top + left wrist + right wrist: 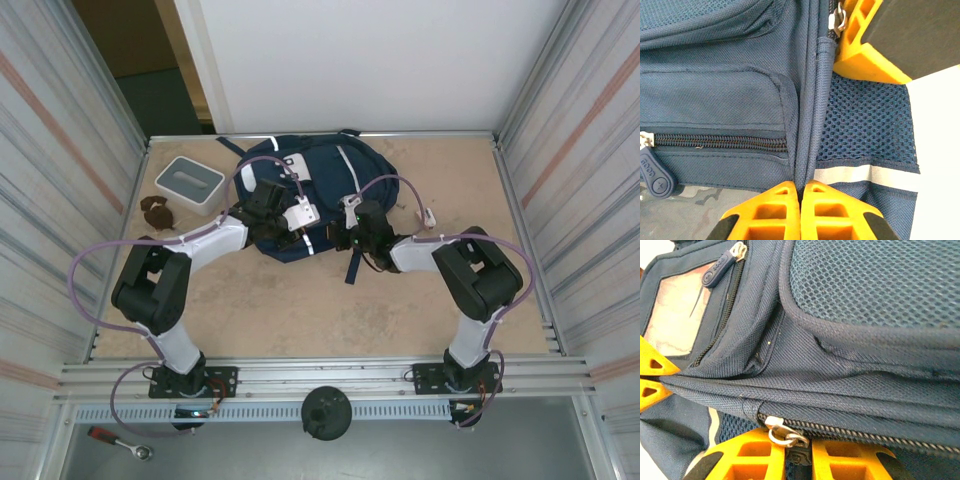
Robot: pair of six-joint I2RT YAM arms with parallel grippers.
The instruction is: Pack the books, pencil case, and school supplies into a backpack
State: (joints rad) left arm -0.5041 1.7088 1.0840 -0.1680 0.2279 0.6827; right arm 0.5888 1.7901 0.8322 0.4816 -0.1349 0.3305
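Right of the white box [190, 183] lies the backpack [300, 190], zipped shut. Nearer the box, the left gripper [800, 192] is clamped on its seam [807, 100]; farther off, the right gripper [799, 452] pinches the zipper pull [782, 435]. All the packing looks left to do

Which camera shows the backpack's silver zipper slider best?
Right wrist view: the slider is close and sharp at the right end effector. The left wrist view catches a sliver at its top edge; the top view has it too small to tell.
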